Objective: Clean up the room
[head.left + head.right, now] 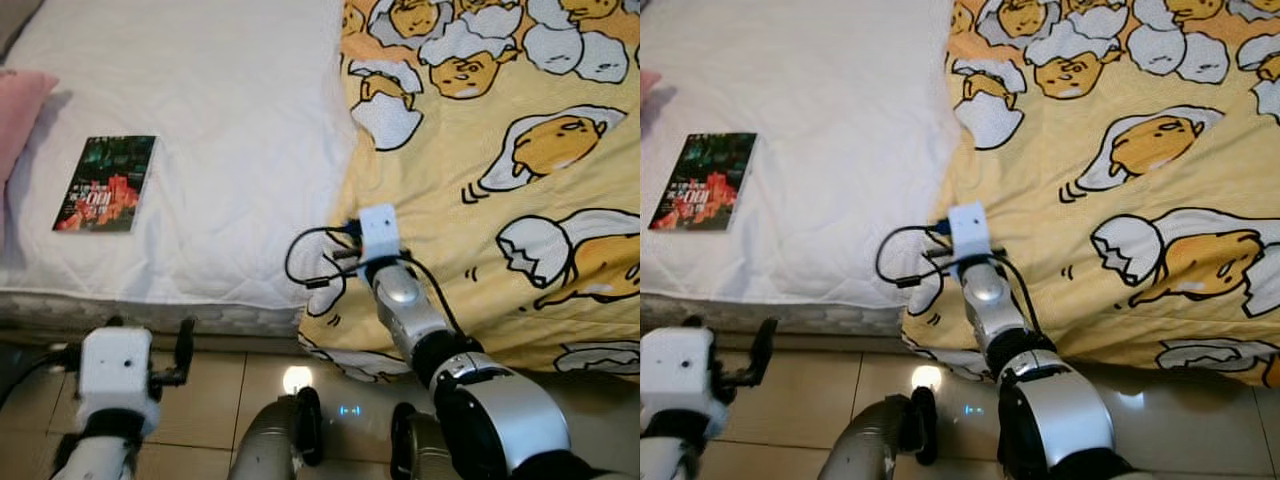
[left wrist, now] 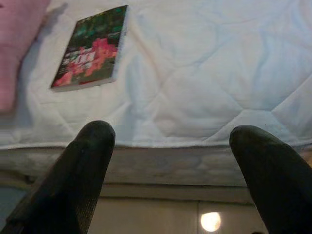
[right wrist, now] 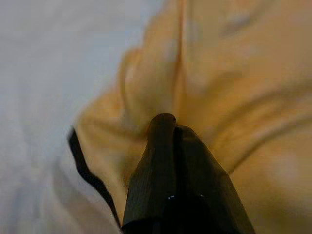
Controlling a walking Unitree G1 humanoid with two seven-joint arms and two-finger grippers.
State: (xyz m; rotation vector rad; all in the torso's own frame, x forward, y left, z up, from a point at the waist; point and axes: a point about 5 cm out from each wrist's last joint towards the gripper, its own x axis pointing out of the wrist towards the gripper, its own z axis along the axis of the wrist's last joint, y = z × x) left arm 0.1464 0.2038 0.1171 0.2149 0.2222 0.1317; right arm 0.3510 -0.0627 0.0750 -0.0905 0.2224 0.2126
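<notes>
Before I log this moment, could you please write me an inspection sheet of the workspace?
Surface: bed with a white quilted mattress cover.
Job's things: yellow blanket with an egg cartoon print covers the bed's right part; its edge hangs toward the floor.
Clutter: book lying flat on the cover; pink pillow at the far left.
Grippers: right gripper shut, pressed into the blanket's folds at its edge; left gripper open, raised above the bed's level, in front of it.
Cables: black cable looping at the right wrist.
Surroundings: beige tiled floor.

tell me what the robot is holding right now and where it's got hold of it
The right gripper is shut on the yellow blanket, pinching a fold at its edge beside the white mattress. The left gripper is open, holding nothing.
</notes>
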